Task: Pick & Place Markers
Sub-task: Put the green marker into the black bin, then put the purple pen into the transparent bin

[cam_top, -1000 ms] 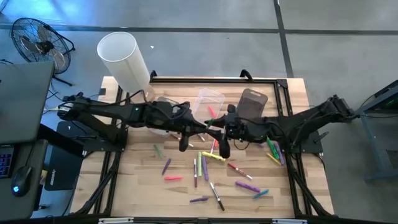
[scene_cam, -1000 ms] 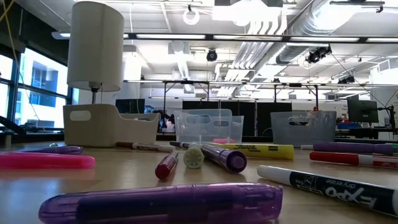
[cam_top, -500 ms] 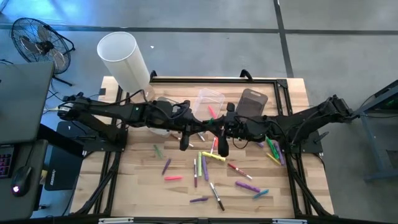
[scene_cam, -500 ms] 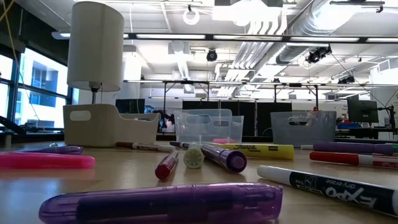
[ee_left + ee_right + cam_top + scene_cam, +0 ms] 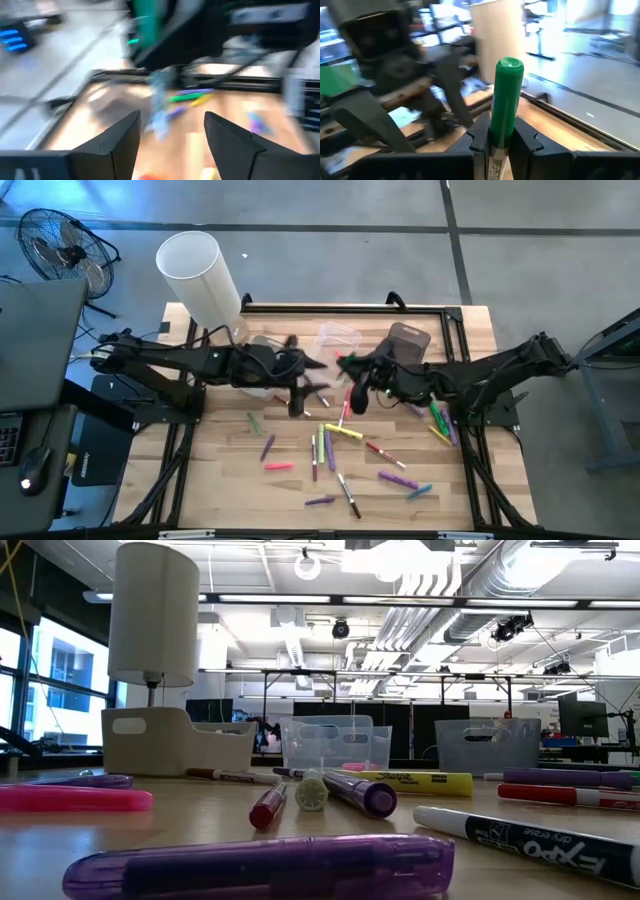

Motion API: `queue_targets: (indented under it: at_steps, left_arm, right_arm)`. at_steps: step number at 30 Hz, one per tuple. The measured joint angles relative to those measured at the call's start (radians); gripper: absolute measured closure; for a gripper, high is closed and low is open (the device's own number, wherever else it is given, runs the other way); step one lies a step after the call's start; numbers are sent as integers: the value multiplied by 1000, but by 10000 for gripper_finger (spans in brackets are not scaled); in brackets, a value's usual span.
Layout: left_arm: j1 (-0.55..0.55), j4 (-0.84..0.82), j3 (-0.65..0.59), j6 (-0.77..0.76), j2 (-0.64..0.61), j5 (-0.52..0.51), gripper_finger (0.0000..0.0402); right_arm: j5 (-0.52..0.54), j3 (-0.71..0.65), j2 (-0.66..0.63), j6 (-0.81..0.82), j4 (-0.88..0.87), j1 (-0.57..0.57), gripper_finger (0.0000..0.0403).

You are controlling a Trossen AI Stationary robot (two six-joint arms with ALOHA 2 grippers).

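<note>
Left wrist view: we see everything past the left gripper (image 5: 170, 137) smeared by blur.
Green marker (image 5: 504, 107): its lower end is cut off by the frame edge.
Purple marker (image 5: 260, 867): we cannot read any label.
Low view: neither arm shows.

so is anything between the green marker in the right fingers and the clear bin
Nothing visible stands between them. The right gripper is shut on the green-capped marker pen just beside the clear plastic bin, in the high view. The left gripper, open and empty, sits on the bin's other side.

"Sharpie" yellow marker (image 5: 415, 782); seemingly "EXPO" white marker (image 5: 520, 836)
</note>
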Motion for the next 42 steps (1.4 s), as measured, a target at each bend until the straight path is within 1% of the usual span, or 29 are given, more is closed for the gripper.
queue_targets:
  at_steps: [2, 4, 7, 9, 11, 13, 16, 18, 21, 24, 26, 29, 33, 39, 42]
  left_arm:
    - [1, -102, 30, -15, -19, -115, 184]
    - [3, -195, 62, -17, -40, -194, 183]
    - [2, -284, 87, -18, -63, -252, 183]
    - [2, -334, 90, -25, -80, -265, 182]
    - [25, -374, 94, -50, -101, -260, 182]
    - [64, -428, 95, -94, -122, -225, 182]
    - [144, -509, 96, -166, -140, -154, 182]
    - [187, -537, 96, -192, -141, -128, 182]
    - [234, -580, 95, -205, -145, -97, 182]
    - [259, -593, 95, -207, -150, -69, 182]
    - [260, -603, 95, -218, -149, -60, 182]
    - [256, -638, 95, -238, -150, -63, 182]
    - [257, -711, 95, -277, -160, -66, 182]
    - [257, -786, 94, -325, -159, -58, 182]
    - [257, -798, 94, -309, -159, -33, 182]
  right_arm:
    - [39, 0, -41, 88, -131, -11, 364]
    - [47, 0, -83, 190, -281, -35, 368]
    - [2, 0, -133, 337, -492, -112, 370]
    - [-57, 0, -154, 411, -620, -191, 370]
    - [-132, 0, -161, 463, -733, -287, 370]
    - [-216, -3, -149, 487, -841, -390, 368]
    - [-320, -3, -105, 474, -960, -534, 367]
    - [-374, -3, -64, 418, -995, -612, 370]
    - [-444, -3, 10, 310, -987, -700, 370]
    - [-508, -3, 90, 228, -966, -771, 367]
    - [-542, -3, 140, 204, -962, -805, 363]
    - [-561, -3, 195, 202, -962, -834, 366]
    - [-613, -3, 242, 207, -962, -856, 369]
    - [-618, -3, 247, 237, -968, -858, 328]
    - [-619, -3, 243, 250, -975, -858, 320]
